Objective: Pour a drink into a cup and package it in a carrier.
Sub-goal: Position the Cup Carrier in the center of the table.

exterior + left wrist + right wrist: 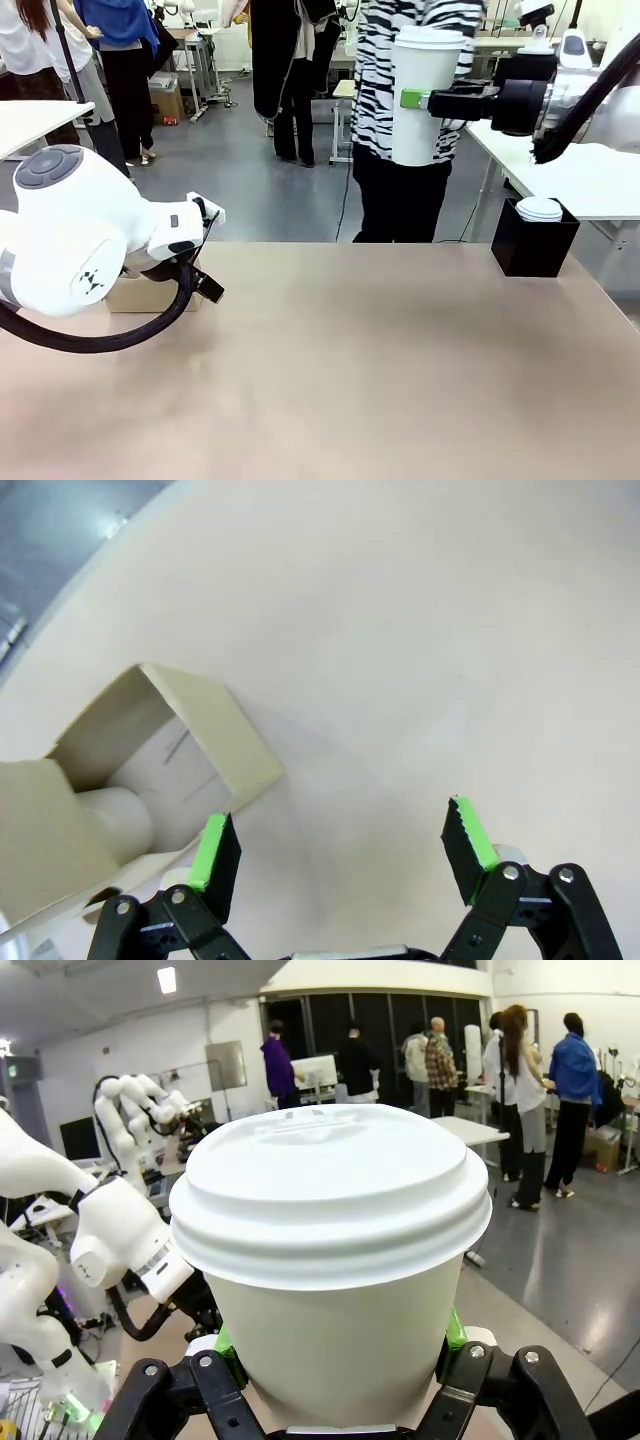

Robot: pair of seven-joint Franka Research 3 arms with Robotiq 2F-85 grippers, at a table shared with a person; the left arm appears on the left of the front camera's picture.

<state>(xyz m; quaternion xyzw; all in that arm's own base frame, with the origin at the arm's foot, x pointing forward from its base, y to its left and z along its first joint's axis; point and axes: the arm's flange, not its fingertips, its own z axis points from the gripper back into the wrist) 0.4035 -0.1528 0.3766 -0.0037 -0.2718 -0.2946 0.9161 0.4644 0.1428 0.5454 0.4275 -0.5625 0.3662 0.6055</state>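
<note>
Left arm (70, 240): seen closest to the front camera, at 9 o'clock of the picture; its white rounded body is held low over the table, with a black cable looped beneath.
Table (380, 370): a tan top, spread across the lower half of the front view.
Person (385, 70): stood at the far side, at 12 o'clock, in a zebra-striped top; partly covered by the cup.
Right arm (590, 95): brought in level from 3 o'clock, high above the table's far edge.
Cup (428, 95): a tall white paper cup with a white lid, held upright in the air at 1 o'clock; in the right wrist view (330, 1260) the lid is seen pressed on all round.
Black box (533, 245): set on the table at 2 o'clock, near the far right corner.
Carrier (150, 296): tan cardboard, on the table at 9 o'clock, largely hidden behind the left arm; in the left wrist view (225, 740) its open side is seen, with a pale cylinder inside.
Right gripper (420, 100): clamped on the cup's body, a green pad (455, 1330) pressed to each side.
Left gripper (340, 835): jaws spread wide with nothing between them, over bare table; the carrier lies at 9 o'clock, just beside one pad (212, 845).
Lids (540, 208): a white stack, seen in the black box's open top.
</note>
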